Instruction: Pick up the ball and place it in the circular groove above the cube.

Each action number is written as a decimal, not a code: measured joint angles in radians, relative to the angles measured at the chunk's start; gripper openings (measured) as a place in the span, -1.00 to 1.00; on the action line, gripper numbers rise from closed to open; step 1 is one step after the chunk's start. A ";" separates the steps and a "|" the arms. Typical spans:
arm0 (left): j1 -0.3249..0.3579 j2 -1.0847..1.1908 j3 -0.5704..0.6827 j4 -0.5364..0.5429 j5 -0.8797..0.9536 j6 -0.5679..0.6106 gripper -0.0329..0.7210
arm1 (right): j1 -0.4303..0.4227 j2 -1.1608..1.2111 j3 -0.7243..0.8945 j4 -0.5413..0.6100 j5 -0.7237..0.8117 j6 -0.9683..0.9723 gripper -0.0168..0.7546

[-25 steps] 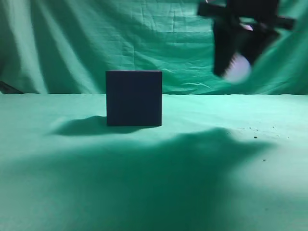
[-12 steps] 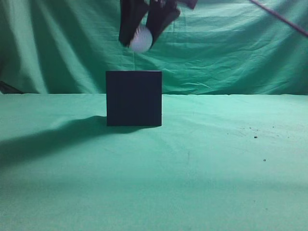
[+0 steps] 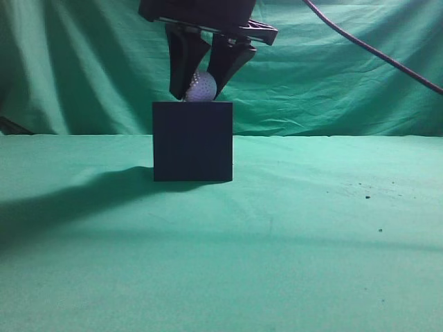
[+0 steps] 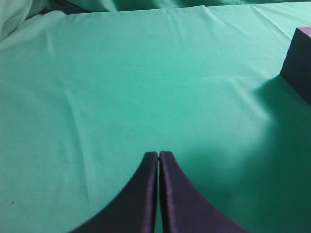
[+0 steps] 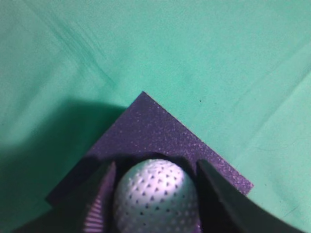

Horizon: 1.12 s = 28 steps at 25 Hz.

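One ball (image 3: 201, 86), one cube (image 3: 192, 141), two grippers.

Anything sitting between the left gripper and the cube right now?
No. In the left wrist view only bare green cloth lies between the closed left gripper and the cube.

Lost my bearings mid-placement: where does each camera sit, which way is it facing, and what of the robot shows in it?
Exterior: low at table height, facing the cube side-on; right gripper holds the ball at its top.
Left wrist: looks forward and down over the cloth; left gripper fingers together, cube corner at right edge.
Right wrist: looks straight down; its fingers flank the ball over the cube's top.
All three share the cube.
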 joint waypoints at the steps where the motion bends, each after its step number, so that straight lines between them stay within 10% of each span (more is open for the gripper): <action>1: 0.000 0.000 0.000 0.000 0.000 0.000 -0.91 | 0.000 0.000 0.000 0.000 0.000 0.000 -0.03; 6: 0.000 0.000 0.000 0.000 0.000 0.000 -0.91 | 0.000 0.000 -0.008 0.000 0.001 0.000 0.48; 10: 0.000 0.000 0.000 0.000 0.000 0.000 -0.91 | 0.000 0.003 -0.095 0.000 0.082 0.000 0.48; 19: 0.000 0.000 0.000 0.000 0.000 0.000 -0.91 | 0.000 -0.010 -0.364 -0.043 0.487 0.044 -0.96; 28: 0.000 0.000 0.000 0.000 0.000 0.000 -0.91 | 0.000 -0.268 -0.258 -0.097 0.508 0.137 -0.96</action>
